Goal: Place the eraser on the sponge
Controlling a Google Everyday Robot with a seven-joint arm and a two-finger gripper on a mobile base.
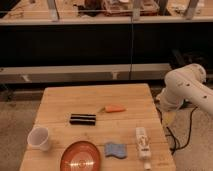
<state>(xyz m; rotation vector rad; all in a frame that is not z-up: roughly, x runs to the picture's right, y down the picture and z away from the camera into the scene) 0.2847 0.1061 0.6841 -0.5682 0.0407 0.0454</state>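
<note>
We log the gripper out of frame, its state impossible to tell; only the white arm (186, 86) shows, right of the wooden table (60, 100). The eraser (82, 119) lies flat mid-table, apart from the sponge (115, 149), which sits between the orange plate (80, 156) and the white remote (143, 142). Dark benches (75, 45) span the room behind.
</note>
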